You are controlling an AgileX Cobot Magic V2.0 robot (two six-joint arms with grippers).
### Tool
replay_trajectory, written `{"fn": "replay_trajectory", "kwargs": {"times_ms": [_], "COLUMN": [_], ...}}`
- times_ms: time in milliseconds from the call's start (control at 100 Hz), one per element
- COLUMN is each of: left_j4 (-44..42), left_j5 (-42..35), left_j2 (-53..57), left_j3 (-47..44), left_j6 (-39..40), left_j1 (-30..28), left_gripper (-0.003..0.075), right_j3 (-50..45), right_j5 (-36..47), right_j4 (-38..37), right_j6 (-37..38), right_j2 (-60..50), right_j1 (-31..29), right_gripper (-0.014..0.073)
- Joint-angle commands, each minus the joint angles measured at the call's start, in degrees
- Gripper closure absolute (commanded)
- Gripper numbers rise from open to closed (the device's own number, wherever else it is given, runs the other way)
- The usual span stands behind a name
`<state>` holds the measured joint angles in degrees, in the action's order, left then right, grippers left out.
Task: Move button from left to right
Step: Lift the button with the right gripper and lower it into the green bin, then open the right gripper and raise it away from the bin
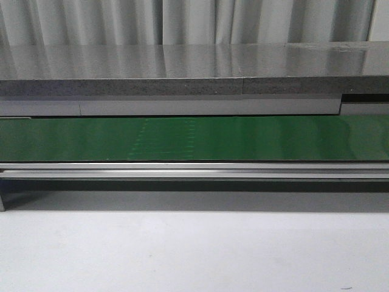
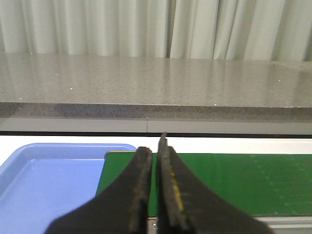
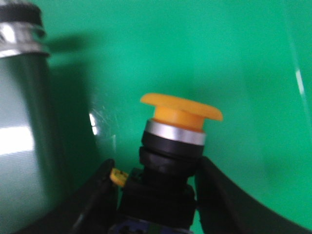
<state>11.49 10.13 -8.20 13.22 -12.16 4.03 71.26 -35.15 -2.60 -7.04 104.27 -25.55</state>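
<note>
In the right wrist view the button (image 3: 181, 109) stands between my right gripper's (image 3: 156, 165) black fingers, which press its black body from both sides. Its orange-yellow cap and silver band rise above the fingertips, with the green belt (image 3: 209, 48) behind. My left gripper (image 2: 153, 146) is shut with nothing between its fingers, held level in front of the left end of the green belt (image 2: 234, 180). The front view shows the belt (image 1: 194, 139) bare; neither gripper nor the button appears there.
A blue tray (image 2: 44, 180) lies beside the belt's left end. A grey stone counter (image 1: 182, 61) runs behind the belt, with curtains beyond. A metal roller or rail (image 3: 19, 97) sits beside the button in the right wrist view. White tabletop (image 1: 194, 249) lies in front.
</note>
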Motion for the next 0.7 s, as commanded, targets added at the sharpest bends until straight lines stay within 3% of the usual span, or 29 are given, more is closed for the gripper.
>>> {"fn": "replay_trajectory", "kwargs": {"times_ms": [0,270,530,690], "left_j4": [0.83,0.83,0.83,0.83], "left_j5": [-4.54,-4.54,-4.54,-4.54], "left_j2": [-0.59,-0.59,-0.59,-0.59], "left_j3": [1.63,1.63,1.63,1.63], "left_j6": [-0.08,-0.08,-0.08,-0.08], "left_j1": [0.42,0.42,0.42,0.42], "left_gripper": [0.0715,0.0715,0.0715,0.0715], "right_j3": [1.72,1.72,1.72,1.86], "right_j5": [1.88,1.83,2.62,2.76], "right_j4": [-0.84,-0.84,-0.79,-0.74], "right_j6": [-0.59,-0.59,-0.54,0.89], "right_j2": [-1.01,0.57,0.57,0.57], "right_j1": [-0.36,-0.36,-0.36,-0.36], "right_gripper": [0.0378,0.037,0.0117,0.0105]}}
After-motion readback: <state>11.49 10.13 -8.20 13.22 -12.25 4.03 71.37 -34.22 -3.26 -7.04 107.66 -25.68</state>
